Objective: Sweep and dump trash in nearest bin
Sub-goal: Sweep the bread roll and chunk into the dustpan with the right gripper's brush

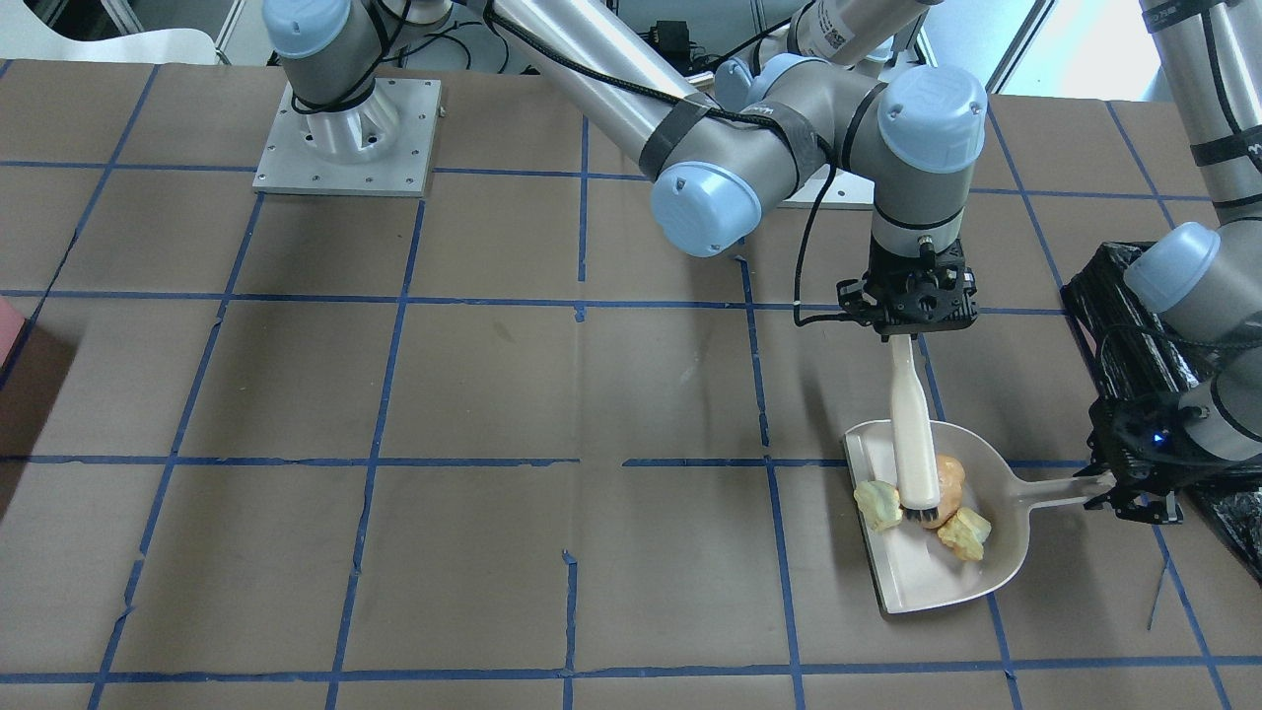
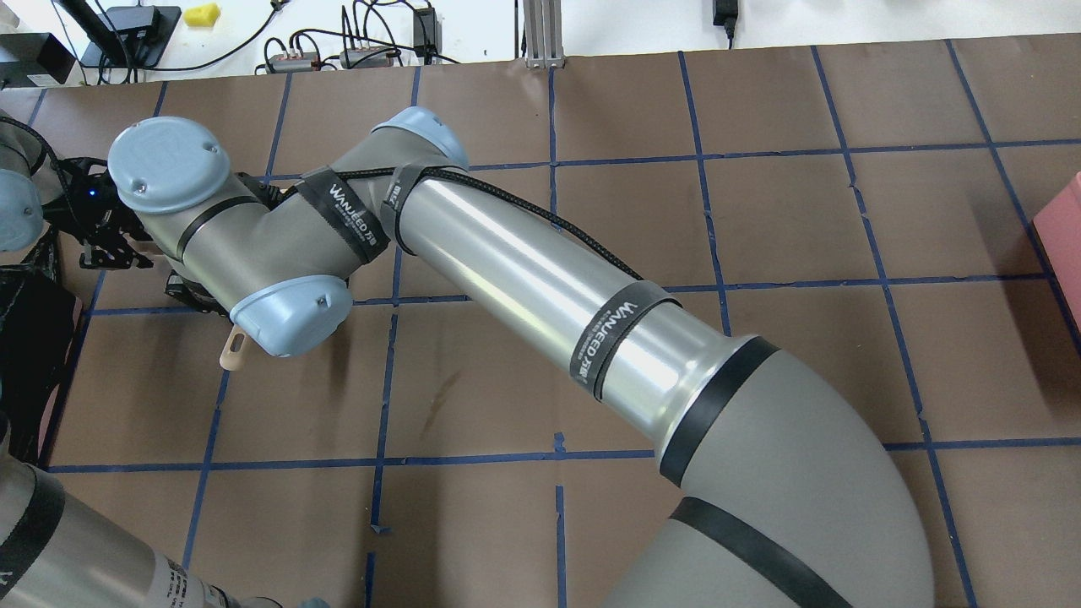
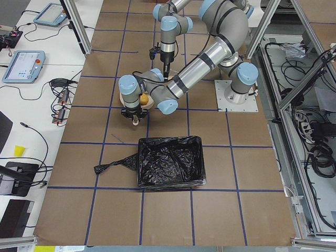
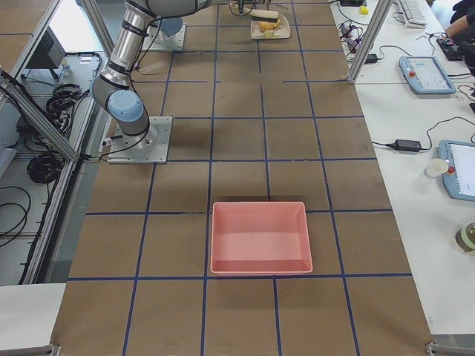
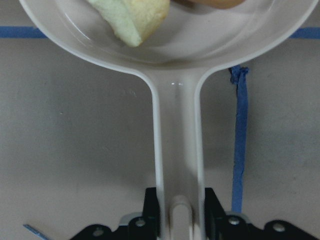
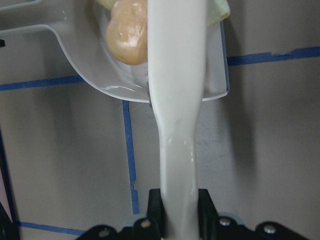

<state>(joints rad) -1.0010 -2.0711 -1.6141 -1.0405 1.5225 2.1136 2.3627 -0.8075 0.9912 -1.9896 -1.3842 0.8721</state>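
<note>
The beige dustpan [image 1: 927, 572] lies on the table and holds the trash: a tan-orange lump [image 1: 951, 478] and two pale yellow-green scraps [image 1: 876, 503] [image 1: 965, 533]. My left gripper [image 1: 1109, 483] is shut on the dustpan handle [image 5: 177, 150]. My right gripper [image 1: 905, 330] is shut on the handle of a cream brush [image 1: 912, 424], whose dark bristles [image 1: 923, 515] rest in the pan between the scraps and against the lump. The right wrist view shows the lump [image 6: 125, 40] beside the brush handle [image 6: 177, 75]. The black-lined bin [image 3: 170, 163] stands close to the dustpan, behind my left arm [image 1: 1114, 325].
A pinkish-red tray [image 4: 260, 237] sits far off on the right side of the table. My right arm [image 2: 524, 262] reaches across the table over to the left half. Blue tape lines grid the brown table top [image 1: 493, 394].
</note>
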